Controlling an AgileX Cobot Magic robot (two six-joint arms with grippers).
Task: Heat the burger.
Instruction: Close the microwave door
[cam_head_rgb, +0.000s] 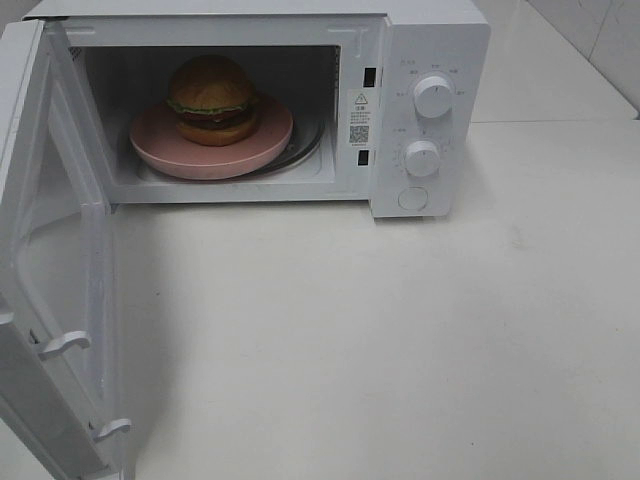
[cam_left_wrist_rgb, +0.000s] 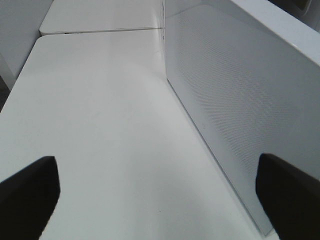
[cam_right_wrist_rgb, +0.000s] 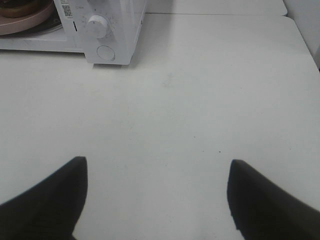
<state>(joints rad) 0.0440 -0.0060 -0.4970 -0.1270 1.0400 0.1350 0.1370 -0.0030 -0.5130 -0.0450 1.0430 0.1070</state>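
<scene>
The burger (cam_head_rgb: 211, 98) has a golden-brown bun, green lettuce and a dark patty, and it sits on a round pink plate (cam_head_rgb: 158, 140) inside the open white microwave (cam_head_rgb: 430, 40). A sliver of the burger (cam_right_wrist_rgb: 17, 7) and the plate (cam_right_wrist_rgb: 27, 20) shows in the right wrist view. My left gripper (cam_left_wrist_rgb: 157, 192) is open, with nothing between its fingers, just outside the swung-out microwave door (cam_left_wrist_rgb: 235, 100). Well in front of the microwave, my right gripper (cam_right_wrist_rgb: 157, 192) is open over bare table with nothing in it. Neither gripper appears in the high view.
The microwave door (cam_head_rgb: 55, 260) stands wide open at the left, reaching toward the table's front edge. Two dials (cam_head_rgb: 433, 97) and a round button (cam_head_rgb: 413, 198) are on the control panel. The white table (cam_head_rgb: 400, 340) stretches in front and to the right.
</scene>
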